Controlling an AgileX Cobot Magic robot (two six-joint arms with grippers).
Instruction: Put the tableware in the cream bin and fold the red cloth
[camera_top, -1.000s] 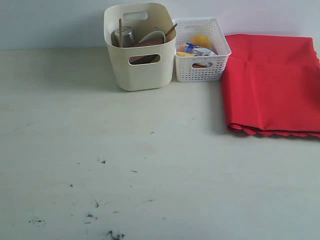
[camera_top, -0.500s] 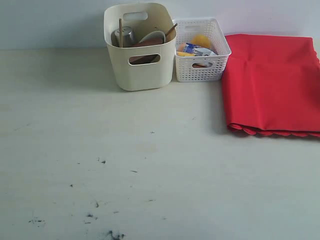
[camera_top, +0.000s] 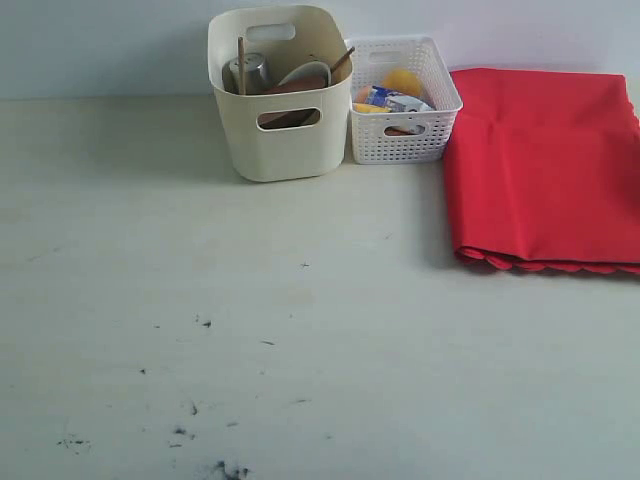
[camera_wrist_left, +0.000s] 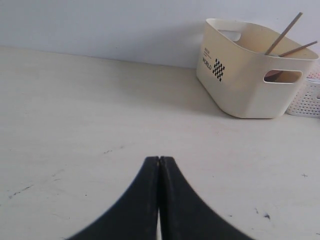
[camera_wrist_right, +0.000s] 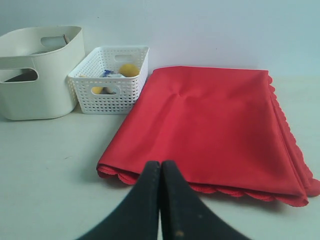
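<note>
Tableware (camera_top: 290, 78) in the bin (camera_top: 285, 150), cloth (camera_top: 545, 160) folded.
I see the left gripper (camera_wrist_left: 159, 159) with its two fingers pressed together and nothing between them, the table (camera_top: 300, 300) before it. The right gripper (camera_wrist_right: 160, 163) is closed the same way, held high above the table. The cloth lies flat in layers, to the right of the basket (camera_top: 403, 145). The bin stands just beside the basket, on its left. Inside it I can see a cup (camera_top: 250, 72), a bowl (camera_top: 308, 70) and chopsticks (camera_top: 241, 60).

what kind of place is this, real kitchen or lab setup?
Likely a lab setup: bare scuffed table, blank wall, with a bin of tableware, a basket and a folded cloth.
</note>
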